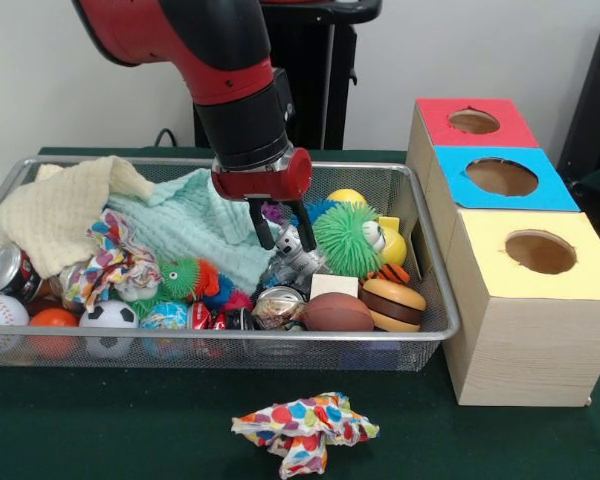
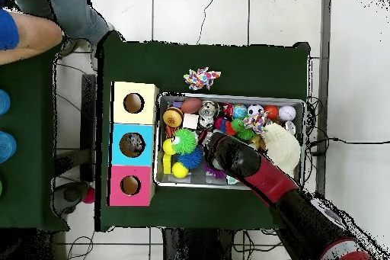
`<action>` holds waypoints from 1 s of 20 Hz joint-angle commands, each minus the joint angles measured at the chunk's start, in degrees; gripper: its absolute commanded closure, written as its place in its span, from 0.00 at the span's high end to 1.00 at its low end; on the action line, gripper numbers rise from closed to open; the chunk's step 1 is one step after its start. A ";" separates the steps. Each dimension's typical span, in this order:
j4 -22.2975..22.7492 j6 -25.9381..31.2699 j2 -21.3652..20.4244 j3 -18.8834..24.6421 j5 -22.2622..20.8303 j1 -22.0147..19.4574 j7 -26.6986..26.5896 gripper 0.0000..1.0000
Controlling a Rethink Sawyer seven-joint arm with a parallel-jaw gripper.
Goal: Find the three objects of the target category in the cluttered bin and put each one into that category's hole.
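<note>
The wire mesh bin sits on the green table, full of balls, toys and cloths. My gripper hangs over the bin's middle, open and empty, its tips just above a silver toy beside a teal cloth and a green spiky ball. The blue-topped box with its round hole stands right of the bin, between the red-topped and yellow-topped boxes. In the overhead view my arm covers the gripper over the bin; the blue box's hole lies to the bin's left.
A cream cloth, a soda can, a baseball, a soccer ball, a brown football and a burger toy lie in the bin. A colourful cloth lies on the table before it. A person shows at the overhead's top left.
</note>
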 commanded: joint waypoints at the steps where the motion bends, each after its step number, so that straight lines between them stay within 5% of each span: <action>1: -2.07 1.71 1.97 1.68 1.17 2.16 9.37 1.00; 12: -9.37 -5.60 7.52 -2.42 -7.09 4.34 3.07 1.00; 20: -11.67 -7.36 9.78 -3.13 -11.04 4.18 3.15 1.00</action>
